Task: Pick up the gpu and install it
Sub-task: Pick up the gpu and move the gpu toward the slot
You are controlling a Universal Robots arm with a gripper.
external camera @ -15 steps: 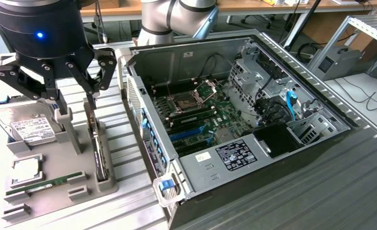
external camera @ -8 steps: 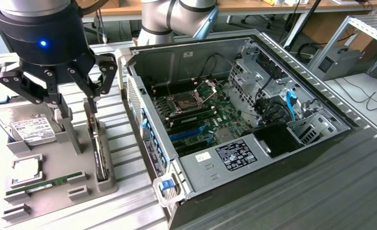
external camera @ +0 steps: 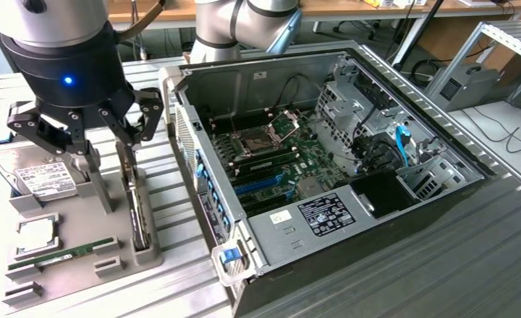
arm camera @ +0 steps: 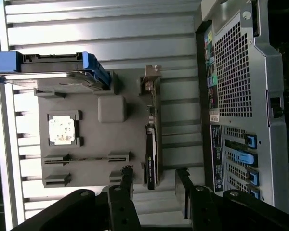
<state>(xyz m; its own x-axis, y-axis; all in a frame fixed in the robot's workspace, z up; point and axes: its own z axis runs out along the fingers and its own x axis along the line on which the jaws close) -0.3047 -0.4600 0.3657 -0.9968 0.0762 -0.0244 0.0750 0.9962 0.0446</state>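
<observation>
The gpu [external camera: 138, 212] looks glossy black, its tray [external camera: 83, 228] matt grey (probably plastic).

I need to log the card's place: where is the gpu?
The gpu stands on edge in the grey holder at the exterior view's left, on its side nearest the case, below the open pincer.

At the exterior view's left we found our open gripper above the gpu [external camera: 138, 199], which stood on edge in its tray [external camera: 70, 226]. The hard drive [external camera: 41, 177] and a grey block [arm camera: 111, 109] hemmed one side. The case [external camera: 209, 199] wall stood near the other, with a bare strip of table [external camera: 173, 222] between.
</observation>
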